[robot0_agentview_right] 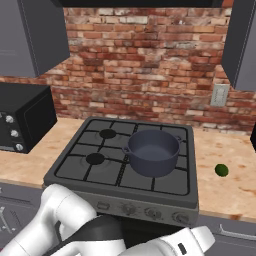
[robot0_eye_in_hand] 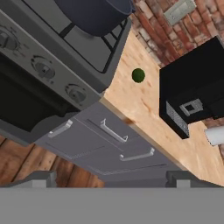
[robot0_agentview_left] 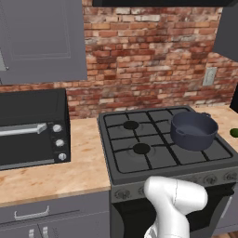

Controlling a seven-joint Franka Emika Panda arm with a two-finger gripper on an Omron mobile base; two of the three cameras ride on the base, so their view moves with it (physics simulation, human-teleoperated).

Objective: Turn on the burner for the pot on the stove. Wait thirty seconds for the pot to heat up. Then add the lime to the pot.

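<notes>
The dark blue-grey pot (robot0_agentview_left: 194,131) (robot0_agentview_right: 151,151) stands on the right front grate of the stove (robot0_agentview_left: 139,160) (robot0_agentview_right: 100,175), and I see nothing inside it. No flame shows at any burner. The lime (robot0_agentview_right: 221,170) (robot0_eye_in_hand: 138,75) lies on the wooden counter right of the stove, a sliver of it at the frame edge (robot0_agentview_left: 234,132). My gripper (robot0_eye_in_hand: 111,180) is open, fingers wide apart and holding nothing. It hangs in front of the range, above counter level, looking down at the front knobs (robot0_eye_in_hand: 76,92) (robot0_agentview_right: 179,217) and apart from them.
A black countertop oven (robot0_agentview_left: 32,128) sits left of the stove. On the right counter stand a black appliance (robot0_eye_in_hand: 197,94) and a white roll (robot0_eye_in_hand: 215,135). Grey drawers with handles (robot0_eye_in_hand: 113,131) run under that counter. My arm (robot0_agentview_left: 174,204) crosses in front of the oven door.
</notes>
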